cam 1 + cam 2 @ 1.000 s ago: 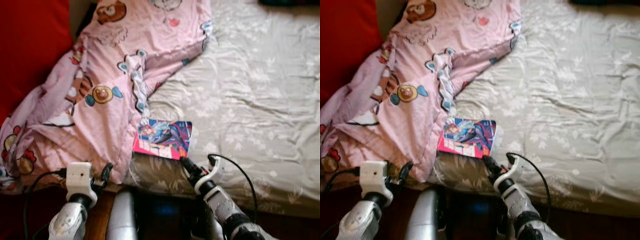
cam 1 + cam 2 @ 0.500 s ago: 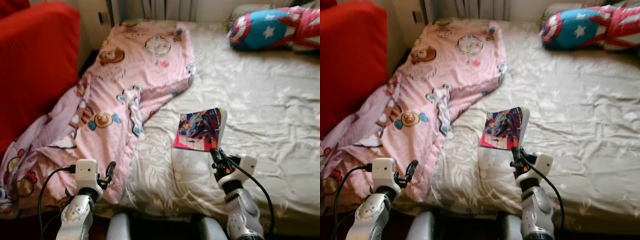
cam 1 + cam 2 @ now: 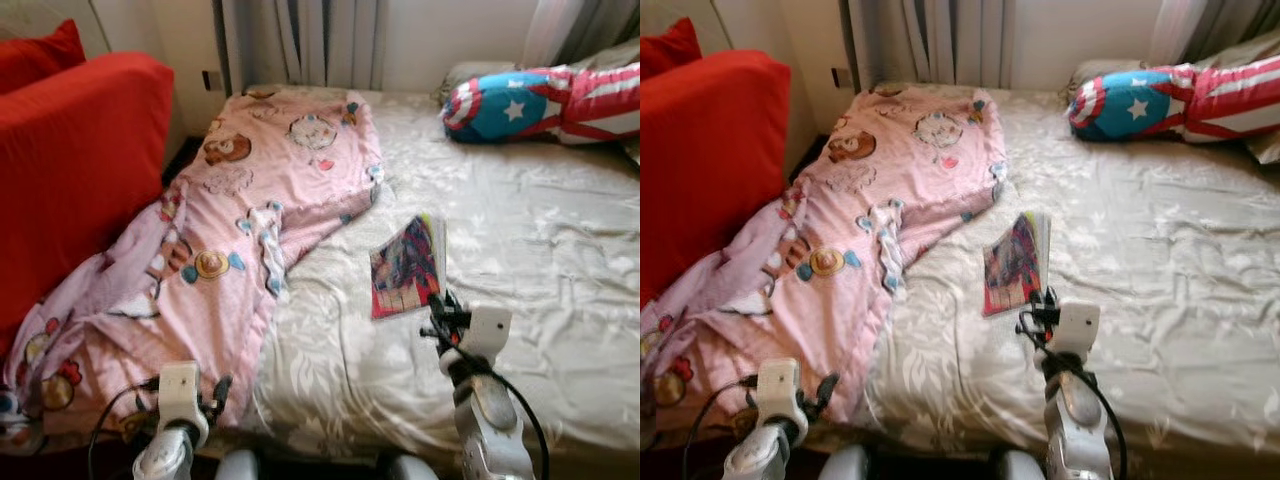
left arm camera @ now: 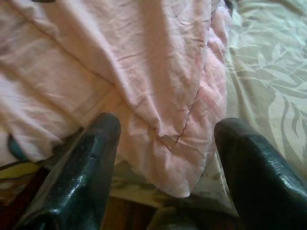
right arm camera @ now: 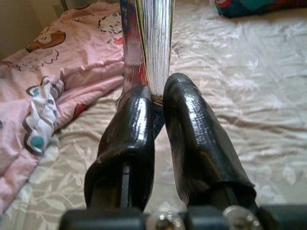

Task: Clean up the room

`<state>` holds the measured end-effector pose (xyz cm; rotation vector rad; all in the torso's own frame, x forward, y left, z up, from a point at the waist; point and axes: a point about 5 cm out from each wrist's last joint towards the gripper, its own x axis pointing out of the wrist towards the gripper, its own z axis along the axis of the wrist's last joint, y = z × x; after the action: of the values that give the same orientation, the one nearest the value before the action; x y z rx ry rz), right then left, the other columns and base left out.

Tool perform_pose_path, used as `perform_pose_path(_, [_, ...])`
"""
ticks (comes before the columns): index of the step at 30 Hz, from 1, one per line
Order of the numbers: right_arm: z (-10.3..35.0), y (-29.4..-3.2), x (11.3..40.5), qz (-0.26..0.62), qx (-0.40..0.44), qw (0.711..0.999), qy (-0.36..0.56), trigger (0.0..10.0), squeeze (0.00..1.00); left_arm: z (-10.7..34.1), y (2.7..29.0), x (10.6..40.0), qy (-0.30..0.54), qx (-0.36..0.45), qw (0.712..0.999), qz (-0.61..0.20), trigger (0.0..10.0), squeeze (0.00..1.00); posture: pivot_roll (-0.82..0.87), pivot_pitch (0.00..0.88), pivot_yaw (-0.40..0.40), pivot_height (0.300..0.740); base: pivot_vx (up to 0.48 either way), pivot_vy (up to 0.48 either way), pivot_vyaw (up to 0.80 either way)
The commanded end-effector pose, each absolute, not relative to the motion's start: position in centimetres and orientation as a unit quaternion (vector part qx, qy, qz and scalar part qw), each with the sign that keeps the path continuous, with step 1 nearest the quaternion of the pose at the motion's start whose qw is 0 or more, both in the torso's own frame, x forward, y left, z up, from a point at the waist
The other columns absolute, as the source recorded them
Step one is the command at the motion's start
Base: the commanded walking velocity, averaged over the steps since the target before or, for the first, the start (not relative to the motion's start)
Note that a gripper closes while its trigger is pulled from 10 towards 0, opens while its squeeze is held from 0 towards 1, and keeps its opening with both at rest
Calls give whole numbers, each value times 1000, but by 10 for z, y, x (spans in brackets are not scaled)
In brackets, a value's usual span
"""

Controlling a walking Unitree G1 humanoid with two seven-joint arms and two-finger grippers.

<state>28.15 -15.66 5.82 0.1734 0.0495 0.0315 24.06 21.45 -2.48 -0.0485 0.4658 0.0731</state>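
1. The right gripper [image 5: 153,103] is pinching the comic book [image 3: 405,268] at its lower edge, fingers pressed together on the open page side; in the right wrist view the pages are seen fanning upward between the two black fingers [image 5: 132,124].
2. The comic book is being held raised and tilted over the bed sheet [image 3: 540,250], just beside the edge of the pink blanket [image 3: 250,210] and well apart from the star pillow [image 3: 530,100].
3. Judgement: the grip is being made on one narrow edge only, so the book is likely being levered by its own weight. The squeeze should be kept firm and the wrist moved slowly, with the gripped edge kept low so that pages are not being pulled out of the pinch.
4. Judgement: a drop-off spot is not being shown, so the carry path should be kept clear of the pink blanket folds.
5. The left gripper [image 4: 163,158] is being held spread, empty, at the pink blanket's hanging corner near the bed edge.
6. View differences: the fingers' closure on the pages is being shown by the right wrist view; the book's cover, its tilt and its place relative to the pink blanket are being shown by the eye views. The left fingers' gap is being shown clearly by the left wrist view, while in the left eye view that gripper [image 3: 190,400] is small and low.
7. The red sofa [image 3: 70,160] is standing beyond the pink blanket, away from the book.
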Motion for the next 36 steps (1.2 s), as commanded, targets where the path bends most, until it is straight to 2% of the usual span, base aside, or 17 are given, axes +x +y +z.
perform_pose_path(1, [67,-154,283,15,85,996,4,10000,0,-31,217,235,247,-20,968,43,10000,0,6,0,-63,726,0,0,0])
perform_pose_path(3, [65,-156,284,11,83,996,9,10000,0,-37,216,231,264,-22,963,47,10000,0,2,0,-65,740,0,0,0])
perform_pose_path(15, [55,-159,284,-6,104,994,32,10000,0,-62,223,200,344,-21,936,72,10000,0,-1,0,-76,740,0,0,0])
perform_pose_path(24, [47,-157,283,-15,84,995,52,10000,0,-73,224,183,385,7,920,74,10000,0,-7,0,-77,740,0,0,0])
perform_pose_path(36, [42,-159,282,-21,88,994,59,10000,0,-76,220,179,396,18,916,63,10000,0,-9,0,-73,740,0,0,-637])
